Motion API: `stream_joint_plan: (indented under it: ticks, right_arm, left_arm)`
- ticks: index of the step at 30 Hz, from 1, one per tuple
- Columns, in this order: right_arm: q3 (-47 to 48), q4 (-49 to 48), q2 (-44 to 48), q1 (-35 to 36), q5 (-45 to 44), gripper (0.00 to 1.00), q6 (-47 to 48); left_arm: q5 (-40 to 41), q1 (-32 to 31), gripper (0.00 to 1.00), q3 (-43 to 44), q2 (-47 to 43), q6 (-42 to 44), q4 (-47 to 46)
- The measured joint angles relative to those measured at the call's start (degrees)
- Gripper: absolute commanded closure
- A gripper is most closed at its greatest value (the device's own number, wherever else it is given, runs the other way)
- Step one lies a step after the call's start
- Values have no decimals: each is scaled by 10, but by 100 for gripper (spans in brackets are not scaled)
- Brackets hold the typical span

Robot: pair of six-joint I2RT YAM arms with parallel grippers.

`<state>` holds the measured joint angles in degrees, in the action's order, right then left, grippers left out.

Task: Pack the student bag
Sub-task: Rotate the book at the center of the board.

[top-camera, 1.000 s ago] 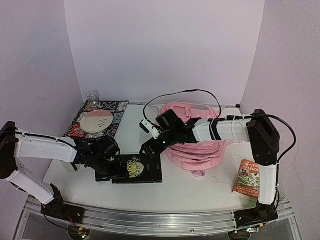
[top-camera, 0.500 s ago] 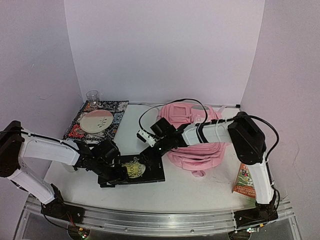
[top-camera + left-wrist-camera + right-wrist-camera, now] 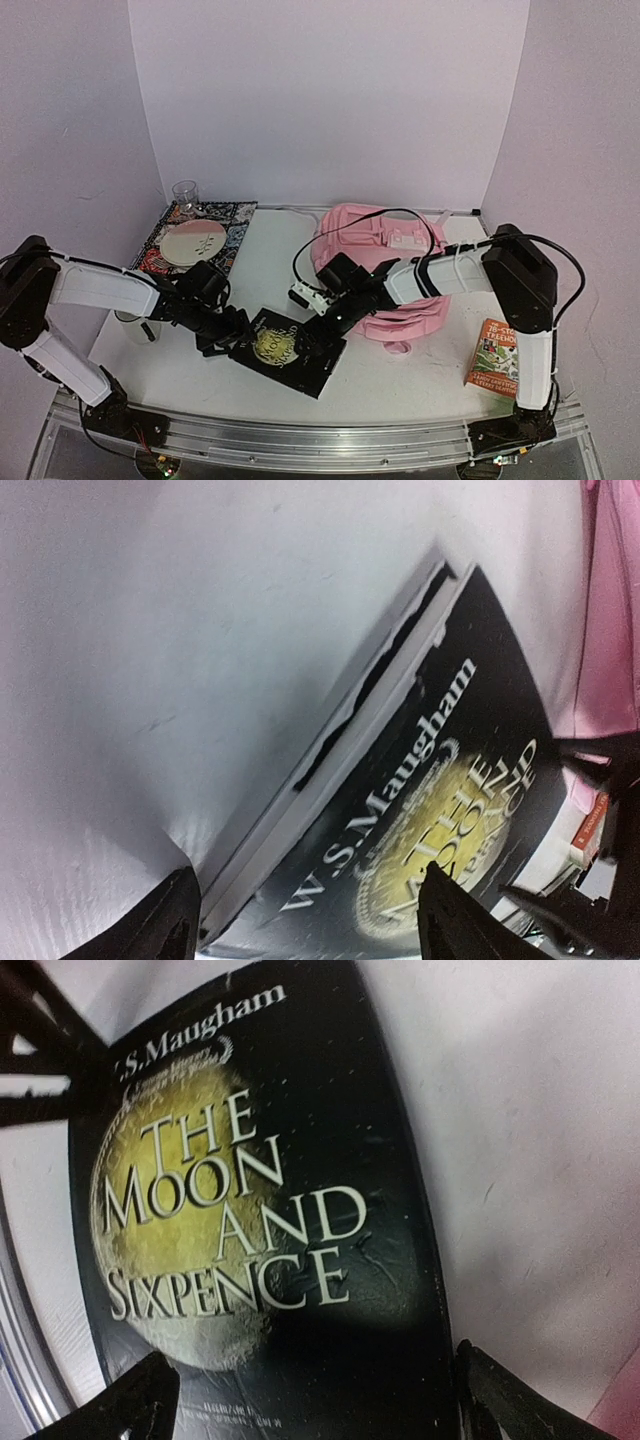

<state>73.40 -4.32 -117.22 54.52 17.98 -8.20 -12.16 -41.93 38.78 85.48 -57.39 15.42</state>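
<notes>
The student bag [image 3: 385, 262], pale pink and soft, lies at the back right of the table. In front of it a black book with a gold moon cover [image 3: 290, 350] lies flat and turned diagonally. My left gripper [image 3: 237, 335] is at the book's left corner, with its jaws wide apart. In the left wrist view the left gripper [image 3: 310, 930] straddles the spine end of the book [image 3: 430, 810]. My right gripper [image 3: 322, 322] reaches from the bag side. In the right wrist view the right gripper [image 3: 320, 1405] stands open across the width of the book [image 3: 250, 1210].
An orange paperback [image 3: 497, 358] lies near the front right by the right arm's base. At the back left, a patterned placemat [image 3: 225, 228] carries a pink and white plate [image 3: 195, 243], with a clear glass [image 3: 185, 192] behind it.
The black book has turned from square to diagonal and slid a little forward and right. Both grippers followed it, and the left jaws narrowed somewhat. The bag's top has shifted.
</notes>
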Motion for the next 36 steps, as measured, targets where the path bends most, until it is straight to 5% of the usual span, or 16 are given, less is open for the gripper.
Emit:
stream_joint_plan:
  ticks: [9, 15, 25, 36]
  right_arm:
    - [-93, -6, 76, 27, 2, 7, -86]
    - [-120, -14, 127, 30, -48, 2, -131]
    - [-102, -28, 134, 30, -87, 2, -144]
    - [-54, -32, 71, 30, -90, 5, -146]
  left_arm:
    - [-28, 15, 20, 145, 150, 49, -50]
    - [3, 23, 11, 179, 153, 72, -34]
    - [21, 14, 15, 62, -19, 45, 44]
    - [-12, -57, 36, 0, -32, -12, 78]
